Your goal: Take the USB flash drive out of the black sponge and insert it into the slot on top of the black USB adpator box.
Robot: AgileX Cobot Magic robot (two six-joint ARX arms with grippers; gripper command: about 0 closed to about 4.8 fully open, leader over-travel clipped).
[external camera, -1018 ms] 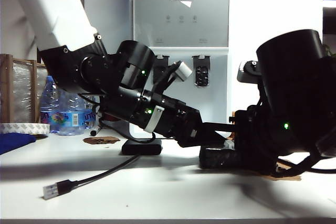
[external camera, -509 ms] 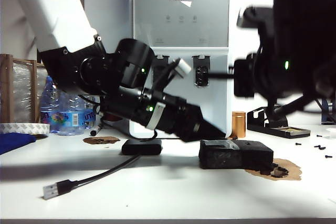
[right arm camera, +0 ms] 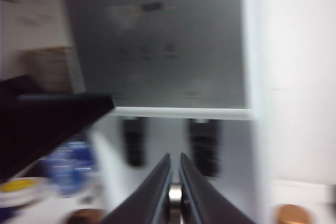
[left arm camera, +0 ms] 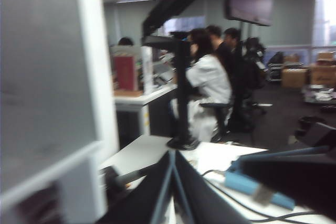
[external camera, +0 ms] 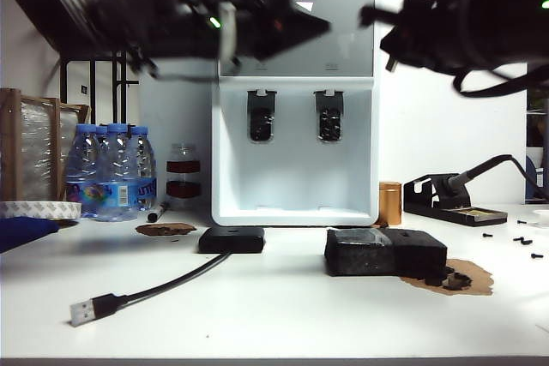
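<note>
Holding both arms high above the table [external camera: 283,319], level with the head of the water dispenser [external camera: 292,160], I am keeping them clear of everything on it so that nothing gets knocked on the way across. My right gripper [right arm camera: 175,158] is pinched almost to a slit, and a small silvery bit is showing between its fingers; I am taking that for the USB flash drive [right arm camera: 175,193], gripped tightly because so tiny a thing would slip from a looser hold. It is too blurred and too hidden for me to tell which way its long axis is running or where its loop end is pointing. My left gripper [left arm camera: 172,156] is also closed, fingertips together, with nothing between them, hanging in front of the dispenser's head. The black sponge [external camera: 386,253] is lying flat toward the right side of the table, long side facing the front edge, and no drive is showing on it. The black USB adpator box [external camera: 232,239] is lying flat near the middle, just before the dispenser's foot and apart from the sponge, its cable [external camera: 163,285] trailing toward the front left corner. Its top slot is not showing from this low side view, so I am judging that the drive has to come down plug end first, long axis upright.
</note>
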